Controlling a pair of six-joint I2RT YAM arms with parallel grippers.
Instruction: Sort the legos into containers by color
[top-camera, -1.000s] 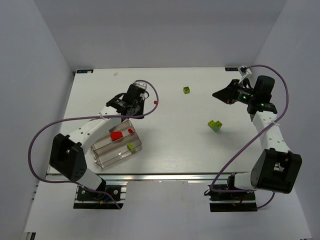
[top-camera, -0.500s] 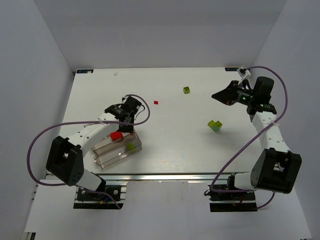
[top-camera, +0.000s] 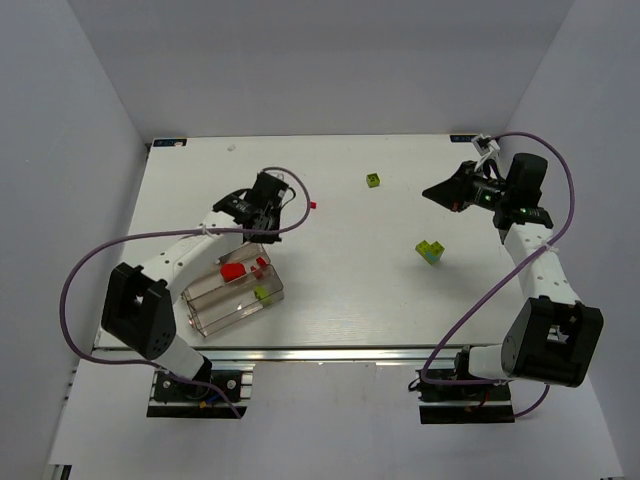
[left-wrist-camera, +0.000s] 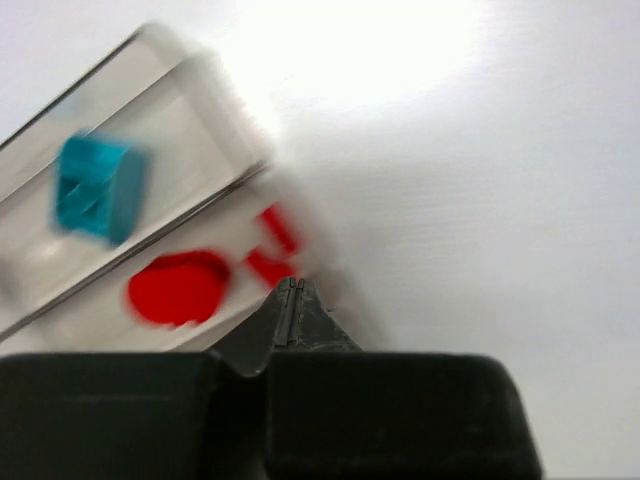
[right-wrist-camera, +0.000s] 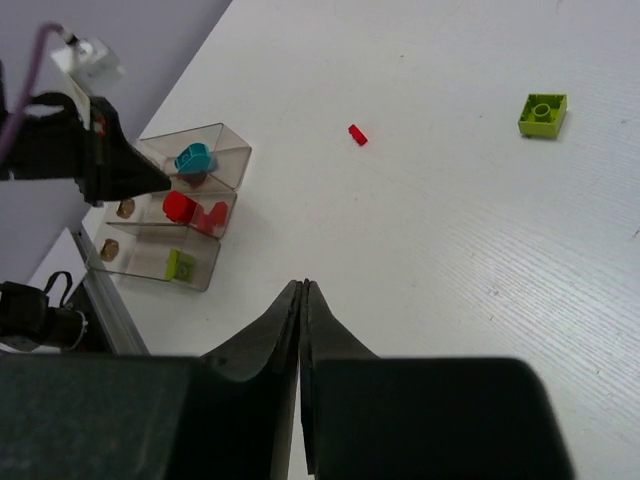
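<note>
Now still over the containers (top-camera: 200, 305), left hand (left-wrist-camera: 290, 295) pressed together on nothing, red legos (top-camera: 232, 270) inside just below it, red bit (top-camera: 312, 204) loose to its right, probably next.

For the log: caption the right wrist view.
Troughs hold cyan brick, red bricks, green brick; a red bit and a loose green brick lie on the table.

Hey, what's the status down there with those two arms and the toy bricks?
Both shut, empty: left gripper at the containers, right gripper hovering. Unsorted: tiny red brick, green brick, green-cyan brick.
</note>
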